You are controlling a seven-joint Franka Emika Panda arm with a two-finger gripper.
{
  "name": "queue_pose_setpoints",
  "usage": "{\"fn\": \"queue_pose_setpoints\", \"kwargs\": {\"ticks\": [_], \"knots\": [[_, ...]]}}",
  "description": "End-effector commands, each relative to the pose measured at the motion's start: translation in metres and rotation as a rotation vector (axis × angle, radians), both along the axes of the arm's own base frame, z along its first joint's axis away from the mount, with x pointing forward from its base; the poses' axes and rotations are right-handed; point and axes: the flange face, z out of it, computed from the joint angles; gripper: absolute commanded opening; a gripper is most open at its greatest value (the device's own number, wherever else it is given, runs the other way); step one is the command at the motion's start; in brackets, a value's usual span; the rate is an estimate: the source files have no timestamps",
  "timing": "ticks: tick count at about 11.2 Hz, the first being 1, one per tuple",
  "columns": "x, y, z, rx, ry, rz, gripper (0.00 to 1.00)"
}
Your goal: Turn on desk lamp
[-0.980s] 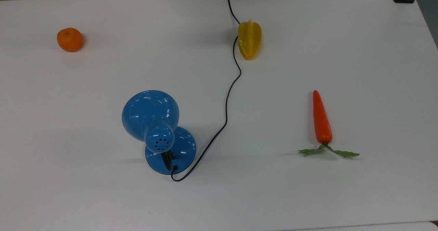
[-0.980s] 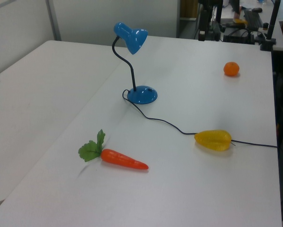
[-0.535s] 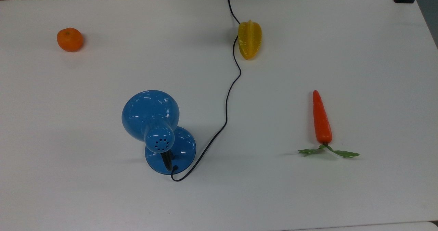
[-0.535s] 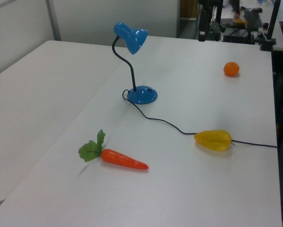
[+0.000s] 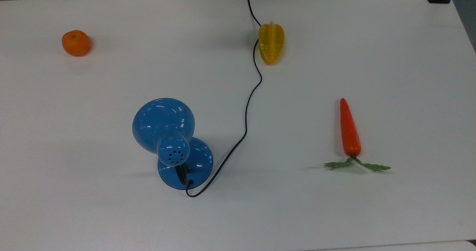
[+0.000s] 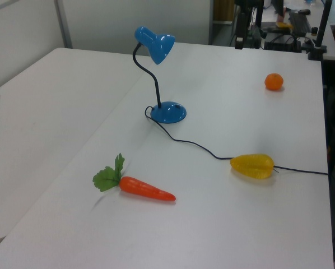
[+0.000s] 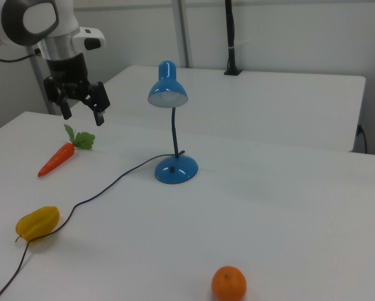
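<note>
The desk lamp [image 5: 163,130] is glossy blue, with a bell-shaped shade and a vented cap over a round base [image 5: 197,161]. It stands upright near the table's middle, base [image 6: 168,112] and shade [image 7: 167,91] joined by a curved black neck, and its shade looks unlit. Its black cord [image 5: 247,106] snakes across the table to the far edge. In the right view my gripper [image 7: 81,111] hangs open high above the table at the right view's upper left, well apart from the lamp and above the carrot.
A carrot [image 5: 349,132] with green leaves lies at the top view's right. A yellow starfruit [image 5: 271,42] rests against the cord. An orange [image 5: 76,42] sits at the top view's far left. A second white table [image 7: 250,94] stands behind in the right view.
</note>
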Motion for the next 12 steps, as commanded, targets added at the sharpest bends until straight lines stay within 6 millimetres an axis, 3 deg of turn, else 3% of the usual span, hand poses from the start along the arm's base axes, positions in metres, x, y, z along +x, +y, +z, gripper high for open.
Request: {"fn": "queue_pose_setpoints", "kwargs": {"ticks": [1, 2, 6, 8, 10, 12], "knots": [[-0.0026, -0.0007, 0.0019, -0.014, -0.02, 0.023, 0.97], [-0.0011, -0.0005, 0.0021, -0.012, -0.029, 0.021, 0.95], [0.0016, 0.0008, -0.0003, -0.01, -0.033, 0.022, 0.59], [0.0033, 0.0013, -0.0007, -0.005, -0.047, 0.021, 0.32], [0.0041, 0.0021, 0.0002, 0.004, -0.055, 0.013, 0.11], [0.0051, 0.0024, 0.0013, 0.008, -0.065, 0.005, 0.0]]}}
